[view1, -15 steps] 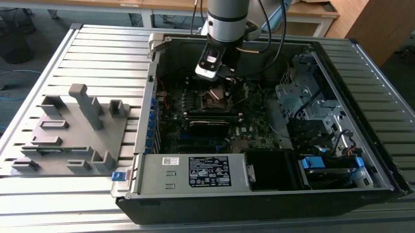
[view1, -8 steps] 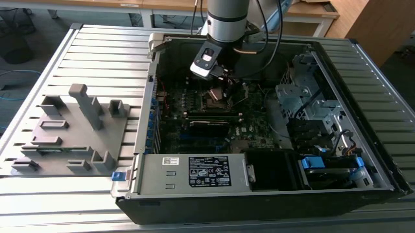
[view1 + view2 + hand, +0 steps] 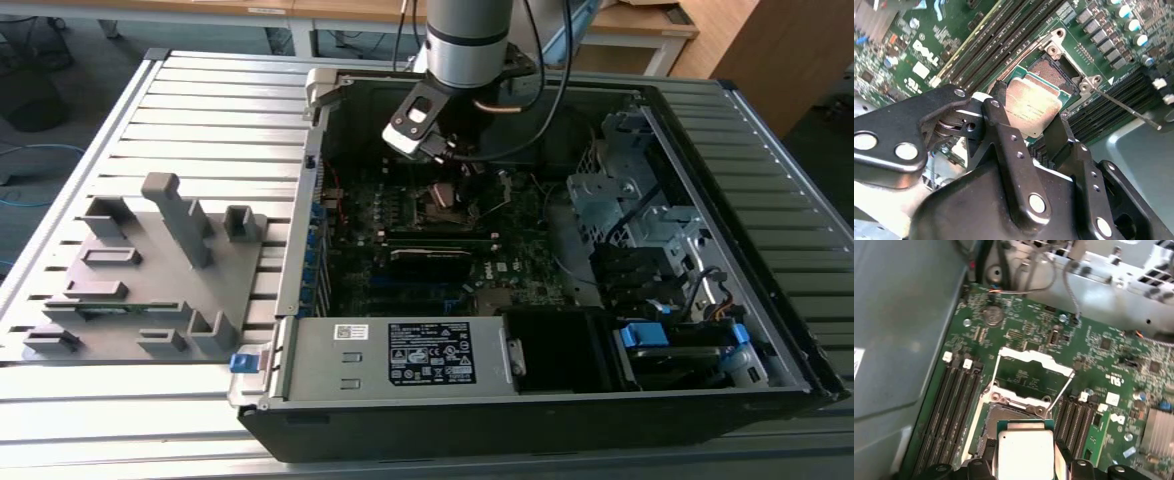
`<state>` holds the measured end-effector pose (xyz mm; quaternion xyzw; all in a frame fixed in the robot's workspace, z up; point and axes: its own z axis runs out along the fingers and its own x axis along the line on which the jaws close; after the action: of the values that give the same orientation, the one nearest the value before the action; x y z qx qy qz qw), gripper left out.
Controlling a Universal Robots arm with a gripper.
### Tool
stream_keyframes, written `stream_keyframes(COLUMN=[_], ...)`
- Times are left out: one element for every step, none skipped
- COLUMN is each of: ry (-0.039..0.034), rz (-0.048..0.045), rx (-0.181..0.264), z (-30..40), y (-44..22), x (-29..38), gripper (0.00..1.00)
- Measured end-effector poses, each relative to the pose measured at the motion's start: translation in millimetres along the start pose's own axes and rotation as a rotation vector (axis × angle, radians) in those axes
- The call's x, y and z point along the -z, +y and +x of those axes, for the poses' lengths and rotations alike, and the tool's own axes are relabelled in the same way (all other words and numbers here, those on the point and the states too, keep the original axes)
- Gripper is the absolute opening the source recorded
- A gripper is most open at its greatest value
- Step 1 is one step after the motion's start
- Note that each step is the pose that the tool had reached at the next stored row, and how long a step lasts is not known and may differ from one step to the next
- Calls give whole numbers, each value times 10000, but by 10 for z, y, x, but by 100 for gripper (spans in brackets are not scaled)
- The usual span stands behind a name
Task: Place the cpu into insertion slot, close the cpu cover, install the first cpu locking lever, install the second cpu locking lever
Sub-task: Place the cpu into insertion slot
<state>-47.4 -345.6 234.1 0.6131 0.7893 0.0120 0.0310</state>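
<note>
Second wrist view: my gripper [image 3: 1030, 112] clamps the cpu [image 3: 1034, 102] beside the slot [image 3: 1055, 74]; I fear a tilted landing jams it.

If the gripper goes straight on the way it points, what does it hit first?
Probably the open socket, with the chip in its fingers touching first. The gripper points down at it, and the gap between them is hard to judge.

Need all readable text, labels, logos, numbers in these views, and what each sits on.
Nothing reads clearly enough to quote.
Black label on the power supply: white print, too small.
White sticker beside it: too small.
White logo on the motherboard: a maker's mark, left unquoted.
cpu face: faint print, blurred.
</note>
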Motion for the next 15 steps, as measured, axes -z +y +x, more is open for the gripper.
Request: stream_keyframes(ry=[-10,-20,-30,-41,-51,-62,-72,-82,-93,-103,-113,-123,-134,-145,-154], rz=[6,12,19,25,31,38,44,49,57,62,68,74,81,88,93], rx=[-180,-359,-539,-728,-908,-1087,-1267,-1447,-1626,-1822,-2000,-2181,-2360,-2540,-2691], z=[0,0,0,0,0,0,0,1,0,1,1,1,1,1,1], y=[0,0,0,0,0,-1,-1,-1,-1,-1,-1,-1,-2,-2,-2], x=[-2,-4,-5,-7,-9,-11,-12,-14,-16,-18,-21,-24,-27,-30,-32], gripper=[54,54,54,54,54,54,54,54,54,54,54,54,54,54,54])
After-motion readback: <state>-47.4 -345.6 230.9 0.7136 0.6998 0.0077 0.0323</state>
